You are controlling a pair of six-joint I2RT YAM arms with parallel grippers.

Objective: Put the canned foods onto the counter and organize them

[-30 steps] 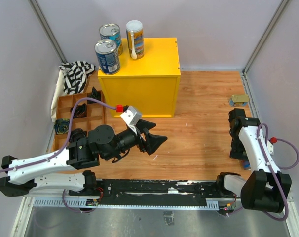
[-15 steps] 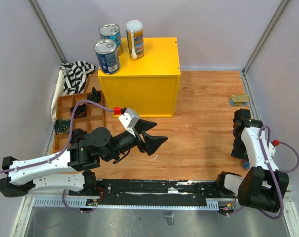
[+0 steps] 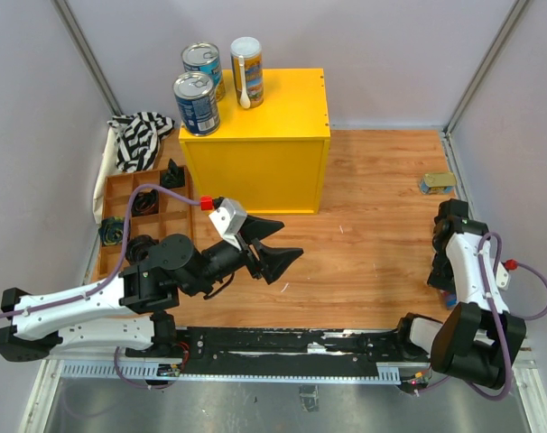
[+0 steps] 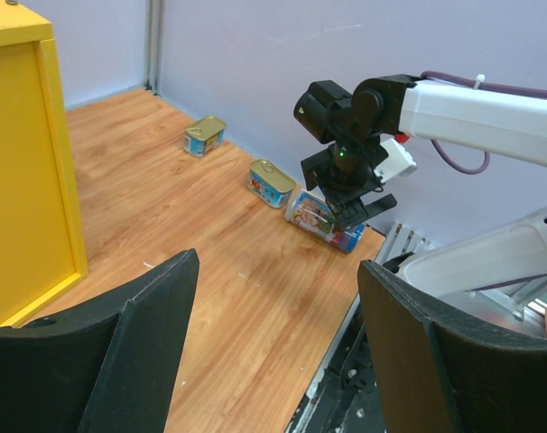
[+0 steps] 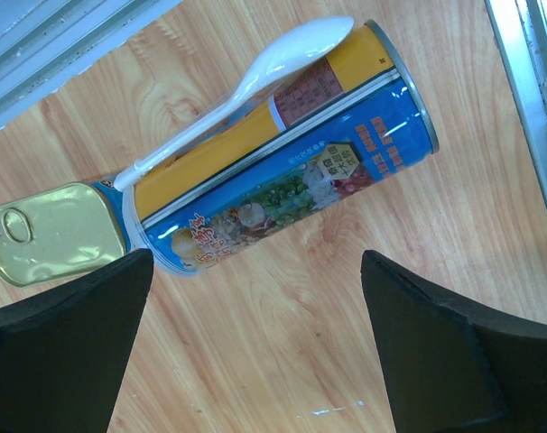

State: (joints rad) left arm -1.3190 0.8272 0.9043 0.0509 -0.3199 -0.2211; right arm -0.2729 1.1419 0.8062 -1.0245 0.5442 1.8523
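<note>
The yellow counter (image 3: 255,135) stands at the back with two blue cans (image 3: 196,103) (image 3: 202,65) and one slim yellow-blue can (image 3: 247,72) upright on its top. The other slim can (image 5: 282,149) lies on its side on the floor with a white spoon on it, also in the left wrist view (image 4: 323,219). One gold tin (image 5: 52,230) lies right by its end, the other (image 3: 437,183) lies farther back. My right gripper (image 5: 255,271) is open, just above and short of the lying can. My left gripper (image 3: 290,241) is open and empty over the mid floor.
A brown wooden compartment tray (image 3: 120,177) with small black objects lies at the left, with a striped cloth (image 3: 138,135) behind it. Grey walls close in the right side next to the lying can. A black rail (image 3: 282,347) runs along the near edge.
My right wrist has shifted slightly right and nearer, over the lying can. My left arm has barely moved. Both grippers stay open.
</note>
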